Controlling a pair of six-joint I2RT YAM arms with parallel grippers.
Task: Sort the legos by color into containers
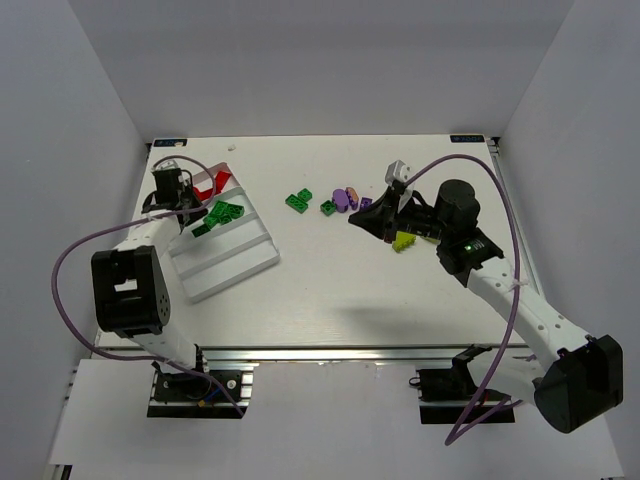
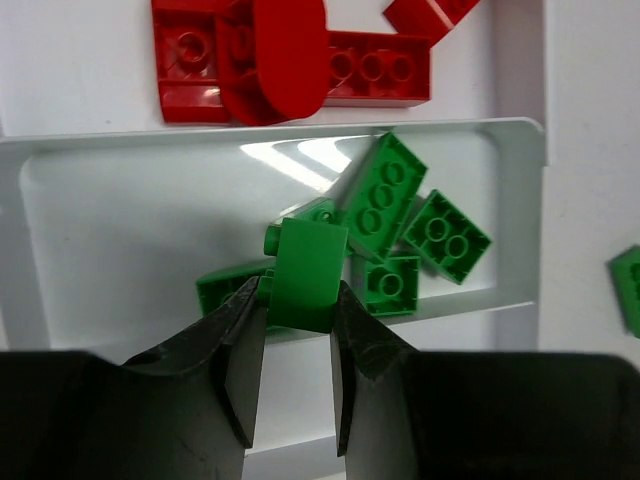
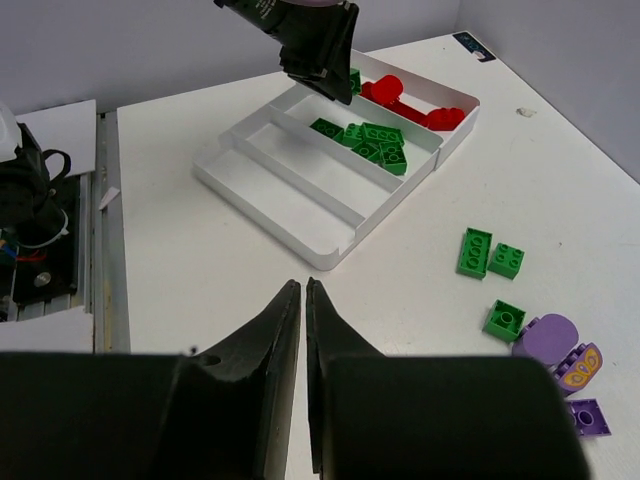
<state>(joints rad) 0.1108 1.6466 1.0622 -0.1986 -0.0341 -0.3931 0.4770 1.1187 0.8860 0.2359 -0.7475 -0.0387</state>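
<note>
My left gripper (image 2: pixel 298 300) is shut on a green lego (image 2: pixel 308 272), held just above the white tray's (image 2: pixel 120 220) second compartment. Several green legos (image 2: pixel 385 195) lie in that compartment, and red legos (image 2: pixel 285 60) lie in the one beyond it. In the top view the left gripper (image 1: pixel 190 210) sits over the tray (image 1: pixel 240 275). My right gripper (image 3: pixel 303 288) is shut with nothing between its fingers, above the table well to the right of the tray. Loose green legos (image 3: pixel 475 252) and purple legos (image 3: pixel 548 338) lie near it.
A yellow-green lego (image 1: pixel 403 241) lies under the right arm, beside its gripper (image 1: pixel 357 220). Two tray compartments (image 3: pixel 290 195) nearest the right gripper hold nothing. The left arm (image 3: pixel 300 35) hangs over the tray's far end. White walls enclose the table.
</note>
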